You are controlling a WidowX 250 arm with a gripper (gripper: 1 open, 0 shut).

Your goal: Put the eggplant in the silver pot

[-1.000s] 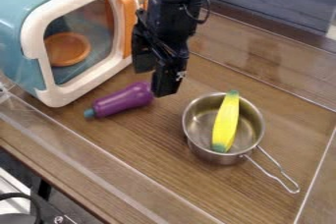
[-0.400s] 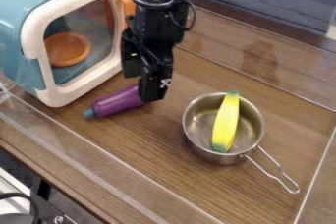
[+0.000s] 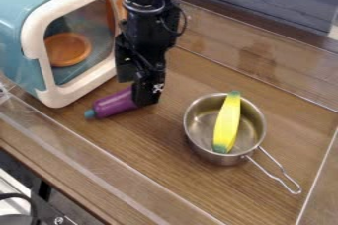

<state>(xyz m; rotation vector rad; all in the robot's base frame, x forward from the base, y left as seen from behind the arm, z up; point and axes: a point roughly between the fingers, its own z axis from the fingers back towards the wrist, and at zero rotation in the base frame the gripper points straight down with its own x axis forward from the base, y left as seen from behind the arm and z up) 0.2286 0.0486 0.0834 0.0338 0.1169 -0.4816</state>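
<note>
The purple eggplant (image 3: 117, 103) lies on the wooden table, its teal stem cap pointing left toward the toy microwave. My black gripper (image 3: 138, 83) hangs directly over the eggplant's right end, its fingers spread open with nothing between them; that end is partly hidden behind the fingers. To the right stands the silver pot (image 3: 203, 145), round and shiny, its wire loop handle running out to the lower right. A long yellow banana-like toy (image 3: 228, 122) leans inside the pot against its far rim.
A teal-and-cream toy microwave (image 3: 53, 17) stands at the left with an orange disc (image 3: 66, 48) inside. A clear plastic barrier lines the table's front edge (image 3: 79, 185). Bare wood stretches right of the pot.
The gripper has moved left and down, from beside the eggplant's right end to directly over it. It stayed open. Eggplant, pot and yellow toy have not moved.
</note>
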